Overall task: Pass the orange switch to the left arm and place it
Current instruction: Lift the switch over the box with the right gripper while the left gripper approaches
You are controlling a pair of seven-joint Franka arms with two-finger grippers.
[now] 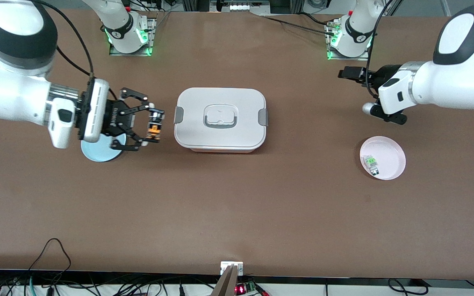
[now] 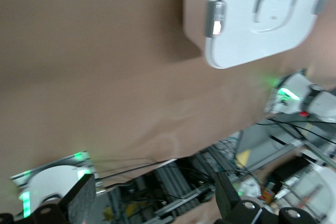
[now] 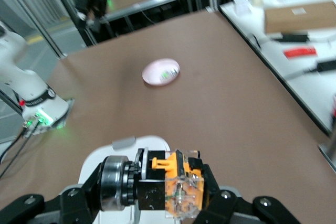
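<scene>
Broad brown table (image 1: 237,213), matte and faintly creased, spread under everything. At its middle, the box (image 1: 220,119): white smooth plastic, a rounded rectangle with grey side clips and a grey-edged recessed handle on the lid (lid on, clips down). Seated squarely between the two grippers.

Toward the right arm's end, a round pale-blue disc (image 1: 99,151), flat on the table and half hidden under the gripper. Toward the left arm's end, a shallow pink plate (image 1: 393,162), glossy, round, nearer the front camera than the box; in it a small green-and-clear component (image 1: 371,163).

Right gripper (image 1: 154,126), black linkage fingers on a white flange, up in the air beside the box and over the table by the blue disc, clamped tight on the orange switch (image 1: 153,127). Tiny thing, that: blocky black-and-orange body, partly clear, with a ribbed black cylindrical end (plain in the right wrist view (image 3: 173,182)), held clear of the box.

Left gripper (image 2: 152,203), black, fingers spread wide and empty, up above the table near the left arm's base, well apart from box and plate.
</scene>
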